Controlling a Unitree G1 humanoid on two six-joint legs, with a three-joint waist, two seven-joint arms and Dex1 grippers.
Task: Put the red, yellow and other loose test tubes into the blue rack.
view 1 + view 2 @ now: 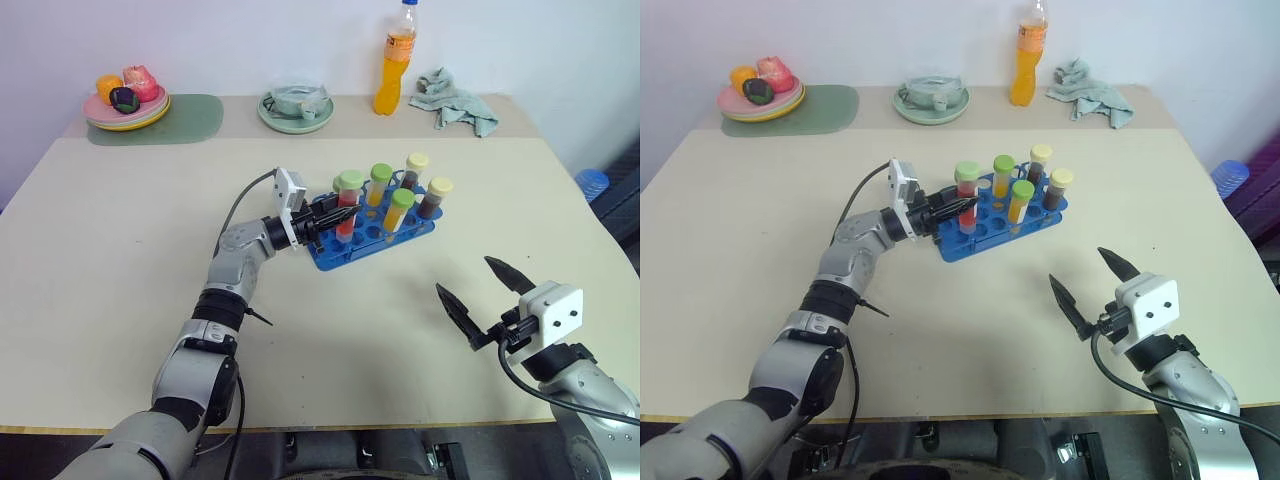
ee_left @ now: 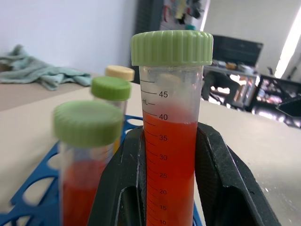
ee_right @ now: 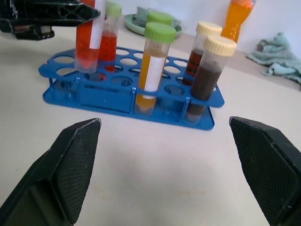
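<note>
The blue rack [image 1: 372, 240] stands at the table's middle. It holds yellow tubes with green caps [image 1: 402, 200], brown tubes with cream caps [image 1: 438, 190] and a red tube with a green cap [image 3: 111, 35]. My left gripper [image 1: 338, 213] reaches in from the left and is shut on another red test tube [image 2: 170, 155] with a green cap [image 2: 171, 47]. That tube stands upright, its lower end [image 3: 86, 63] at a hole in the rack's left end. My right gripper [image 1: 465, 276] hovers open in front of the rack to the right, with nothing between its fingers [image 3: 73, 165].
Along the back edge stand a plate of fruit [image 1: 127, 105] on a green mat [image 1: 190, 120], a bowl [image 1: 296, 108], an orange drink bottle [image 1: 396, 62] and a crumpled cloth [image 1: 455, 102]. Bare tabletop [image 1: 120, 230] lies left of and in front of the rack.
</note>
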